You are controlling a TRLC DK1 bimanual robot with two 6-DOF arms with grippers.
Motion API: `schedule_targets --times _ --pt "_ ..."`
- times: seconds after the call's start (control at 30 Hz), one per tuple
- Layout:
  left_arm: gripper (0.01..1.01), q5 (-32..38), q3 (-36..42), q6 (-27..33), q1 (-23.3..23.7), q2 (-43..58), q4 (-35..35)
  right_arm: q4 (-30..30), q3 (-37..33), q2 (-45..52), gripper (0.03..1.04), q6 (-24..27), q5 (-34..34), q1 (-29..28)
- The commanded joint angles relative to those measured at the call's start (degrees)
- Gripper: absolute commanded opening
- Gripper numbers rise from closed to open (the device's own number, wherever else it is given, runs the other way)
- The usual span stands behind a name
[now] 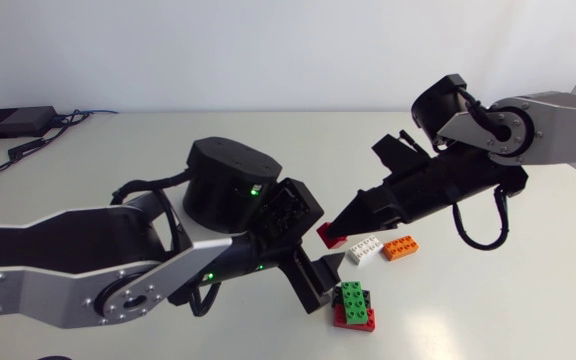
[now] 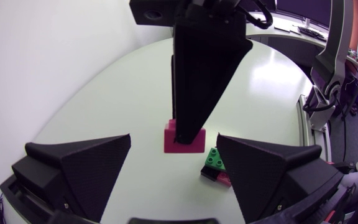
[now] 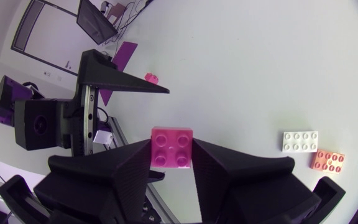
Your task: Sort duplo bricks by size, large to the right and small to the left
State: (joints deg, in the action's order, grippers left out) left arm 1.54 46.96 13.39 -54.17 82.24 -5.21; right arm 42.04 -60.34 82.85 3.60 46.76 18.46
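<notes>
My right gripper (image 1: 334,233) is shut on a small red brick (image 1: 330,238), which looks magenta in the right wrist view (image 3: 173,148). It holds the brick near the table's middle, just ahead of my left gripper (image 1: 320,278). That gripper is open, its fingers (image 2: 86,165) spread wide with nothing between them. In the left wrist view the held brick (image 2: 183,138) hangs ahead of the gap. A white brick (image 1: 365,250) and an orange brick (image 1: 400,247) lie side by side under the right arm. A green brick (image 1: 352,297) sits on a red brick (image 1: 356,320) beside the left gripper.
A black box (image 1: 13,121) with cables sits at the table's far left corner. Bare tabletop (image 1: 528,290) stretches to the right of the bricks. The two arms stand close together over the middle.
</notes>
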Motion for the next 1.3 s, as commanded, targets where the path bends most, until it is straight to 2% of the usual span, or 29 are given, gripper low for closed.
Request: schedule_targets --times 0.0,0.1,0.5,0.7,0.73,0.8,0.83,0.93,1.03,1.17,1.27 --pt "0.954 0.22 1.73 -1.61 -0.85 1.52 -0.76 -0.12 -1.1 1.0 0.32 -1.31 0.7 0.44" --pt "0.9 0.22 1.47 -1.87 -1.2 1.7 -1.03 -0.12 -0.92 1.0 0.32 -1.57 0.7 0.44" --pt "0.321 0.22 1.64 -2.31 -1.55 2.58 -2.79 0.23 0.04 -0.14 0.32 -1.84 0.7 0.97" --pt "0.272 0.22 1.03 -2.4 -1.29 3.02 -2.35 0.32 0.13 -0.85 0.34 -1.93 0.96 0.79" --pt "0.27 0.13 0.77 -2.4 -1.2 2.84 -2.17 0.59 -0.04 -0.85 0.46 -2.01 0.96 0.44" --pt "0.27 -0.13 0.41 -2.31 -0.76 2.58 -1.47 1.38 -0.66 -0.85 0.91 -1.93 1.75 -0.44" --pt "0.27 -0.4 0.06 -2.23 -0.32 2.23 -1.03 1.73 -0.84 -1.2 1.01 -1.93 2.28 -0.97" --pt "0.27 -0.57 -1.17 -1.52 1.26 0.47 0.91 2.08 -1.36 -2.69 1.0 -1.93 2.63 -3.78" --pt "0.27 -0.93 -2.75 0.41 4.95 -2.61 4.42 2.17 -1.36 -4.36 1.0 -1.75 2.46 -6.59" --pt "0.27 -2.16 -4.77 4.72 14.09 -7.53 13.12 2.43 0.04 -4.98 1.0 1.06 -0.09 -11.87" --pt "0.27 -3.04 -6.62 9.9 20.86 -10.52 20.51 2.26 2.68 -4.98 1.0 4.93 -6.33 -13.27"
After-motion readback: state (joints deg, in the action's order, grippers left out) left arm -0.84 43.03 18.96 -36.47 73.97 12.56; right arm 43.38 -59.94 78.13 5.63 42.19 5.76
